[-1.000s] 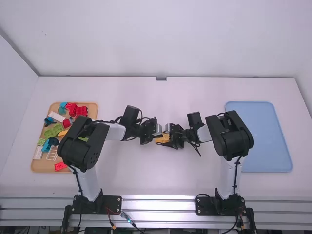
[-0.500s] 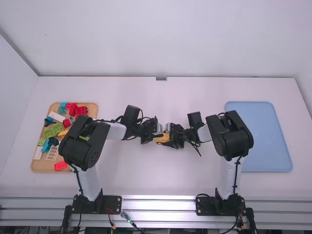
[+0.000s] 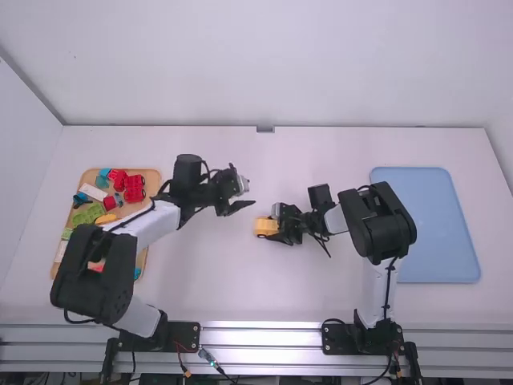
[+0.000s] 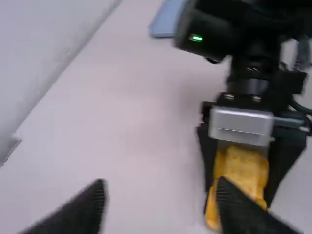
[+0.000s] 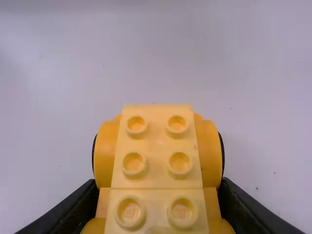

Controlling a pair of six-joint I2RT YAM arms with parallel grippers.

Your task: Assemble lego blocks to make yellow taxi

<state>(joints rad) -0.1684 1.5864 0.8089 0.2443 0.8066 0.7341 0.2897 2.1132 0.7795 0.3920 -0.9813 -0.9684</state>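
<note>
Studs face the right wrist camera on a yellow block build, the likely taxi body, as the right gripper clasps it by its two flanks near the middle of a white table. Gripping the sides appears deliberate: it leaves the studded face uncovered, where another piece could be pressed on, and steadies the build against a push. Whether it rests on the tabletop or hangs just above cannot be told. The left gripper, its fingers spread well apart with nothing between them, is close to the build but not touching it, near enough for the two arms to share the work. Beside the left arm, a tan tray holds loose parts, among them red blocks, green blocks and a small yellow piece, a placement that seems to make that arm the natural fetcher while its partner serves as a clamp. A blue tray lies on the right arm's side, possibly meant for the finished car. Assembly looks partly done, with a seam visible between studded sections; any next piece calls for a square, straight press, since a slanted one could twist the body in its grip.
</note>
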